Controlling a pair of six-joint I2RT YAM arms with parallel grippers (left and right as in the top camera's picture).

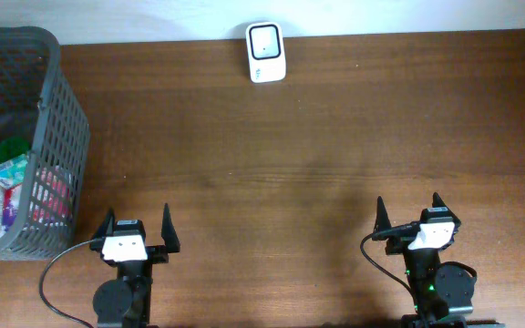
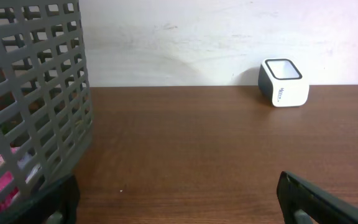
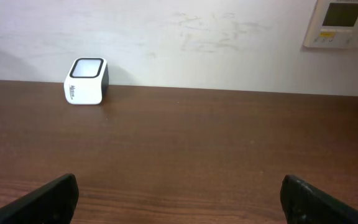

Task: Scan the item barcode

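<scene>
Your left gripper (image 1: pixel 138 219) and right gripper (image 1: pixel 408 205) sit empty, jaws spread wide, likely ready to pick; items (image 1: pixel 7 178) lie in the basket (image 1: pixel 62 118) at left, scanner (image 1: pixel 266 52) window-up at the table's (image 1: pixel 335 137) far edge.

I read this as a plain office or lab room staged as a shop checkout. A barcode scanner (image 1: pixel 266 52) sits on a bare wooden table (image 1: pixel 335 137), with a scuffed white wall (image 3: pixel 197 37) right behind it. A wall control panel (image 3: pixel 342 23) hangs up to the scanner's right, and a grey basket (image 1: pixel 57 137) of packaged goods (image 1: pixel 3 182) stands to its left.
</scene>
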